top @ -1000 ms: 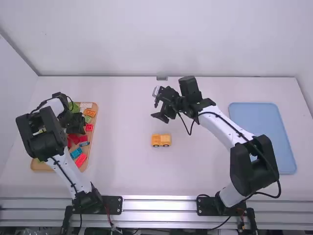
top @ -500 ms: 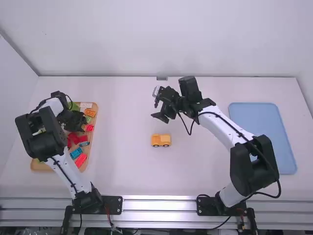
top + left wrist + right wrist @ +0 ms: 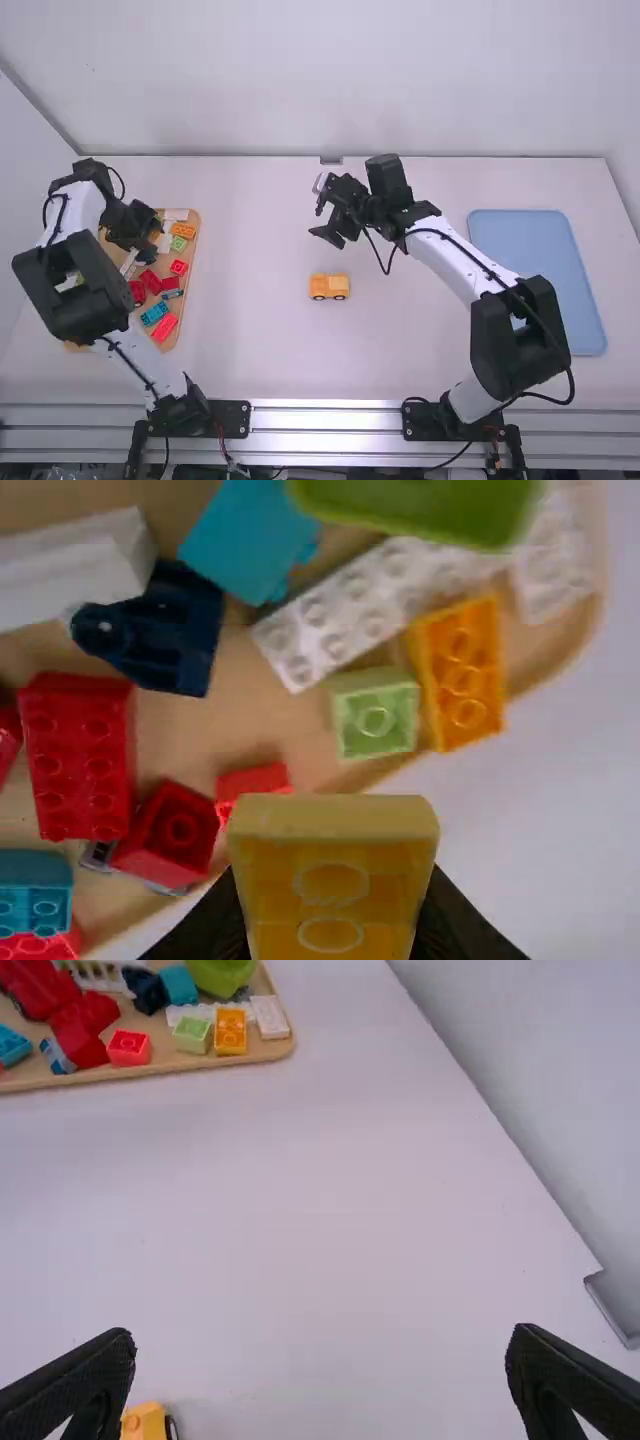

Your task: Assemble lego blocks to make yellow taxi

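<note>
Over the far part of the wooden tray [image 3: 188,285], the left gripper [image 3: 152,240] hangs at the left side of the high view. Seen from its wrist, my left gripper [image 3: 332,920] is shut on a yellow brick [image 3: 335,870], whose studded side faces the camera. The yellow taxi body [image 3: 329,287], on dark wheels, stands upright at the middle of the table; part of this taxi [image 3: 146,1423] shows low in the right wrist view. Beyond it and above the table is the right gripper [image 3: 322,222]. The right gripper [image 3: 322,1345] is wide open with nothing between its fingers.
The tray holds an orange brick [image 3: 461,675], a light green brick [image 3: 374,712], a long white brick [image 3: 350,610], red bricks [image 3: 80,755] and several others. A flat blue tray [image 3: 560,280] lies at the right, beside the right arm. A wall rises behind the table.
My left gripper has moved left over the wooden tray, uncovering blocks near its right edge. The right arm and the taxi body have kept still.
</note>
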Robot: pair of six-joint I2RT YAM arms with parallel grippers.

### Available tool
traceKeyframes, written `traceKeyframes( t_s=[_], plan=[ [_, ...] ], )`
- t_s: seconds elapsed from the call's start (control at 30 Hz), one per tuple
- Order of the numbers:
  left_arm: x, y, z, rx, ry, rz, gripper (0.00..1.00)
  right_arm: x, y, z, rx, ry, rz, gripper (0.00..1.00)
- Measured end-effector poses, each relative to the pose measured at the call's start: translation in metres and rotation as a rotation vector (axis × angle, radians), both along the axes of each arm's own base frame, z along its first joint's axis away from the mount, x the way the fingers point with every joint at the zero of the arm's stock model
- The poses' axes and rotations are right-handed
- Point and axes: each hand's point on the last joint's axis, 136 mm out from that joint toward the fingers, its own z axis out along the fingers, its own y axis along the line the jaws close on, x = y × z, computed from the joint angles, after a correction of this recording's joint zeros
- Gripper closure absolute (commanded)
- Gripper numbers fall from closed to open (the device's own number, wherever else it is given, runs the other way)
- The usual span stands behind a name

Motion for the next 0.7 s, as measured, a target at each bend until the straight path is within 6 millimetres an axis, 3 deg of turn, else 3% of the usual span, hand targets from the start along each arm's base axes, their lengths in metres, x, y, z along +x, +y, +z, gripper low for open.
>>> traceKeyframes(
  t_s=[0.07,0.17,0.2,0.27,0.3,0.37,0.47,0.5,0.57,0.63,0.7],
  plan=[
    [0.007,-0.008,0.013,0.02,-0.087,-0.062,0.98,0.001,0.001,0.002,0.016,0.009,-0.009,0.02],
    [0.032,-0.05,0.047,0.054,-0.369,-0.299,0.98,-0.003,0.005,0.009,0.073,0.042,0.014,0.01],
    [0.034,-0.053,0.048,0.056,-0.389,-0.319,0.98,-0.003,0.005,0.01,0.076,0.043,0.015,0.02],
    [0.044,-0.095,0.059,0.059,-0.565,-0.501,0.98,-0.001,0.01,0.019,0.148,0.051,0.041,0.01],
    [0.045,-0.1,0.059,0.06,-0.581,-0.52,0.98,-0.001,0.01,0.019,0.156,0.054,0.043,0.01],
    [0.051,-0.145,0.057,0.045,-0.725,-0.689,0.98,0.008,0.011,0.021,0.239,0.095,0.051,0.01],
    [0.051,-0.186,0.051,0.022,-0.842,-0.83,0.98,0.014,0.009,0.015,0.311,0.165,0.069,0.02],
    [0.049,-0.212,0.051,0.012,-0.921,-0.919,0.98,0.015,0.008,0.012,0.366,0.199,0.113,0.01],
    [0.044,-0.235,0.053,-0.001,-0.989,-1.009,0.98,0.015,0.008,0.012,0.421,0.224,0.166,0.01],
    [0.028,-0.274,0.056,-0.034,-1.1,-1.18,0.98,0.01,0.005,0.013,0.492,0.254,0.257,0.01],
    [0.017,-0.295,0.058,-0.056,-1.159,-1.275,0.98,0.007,0.003,0.016,0.527,0.274,0.307,0.01]
  ],
)
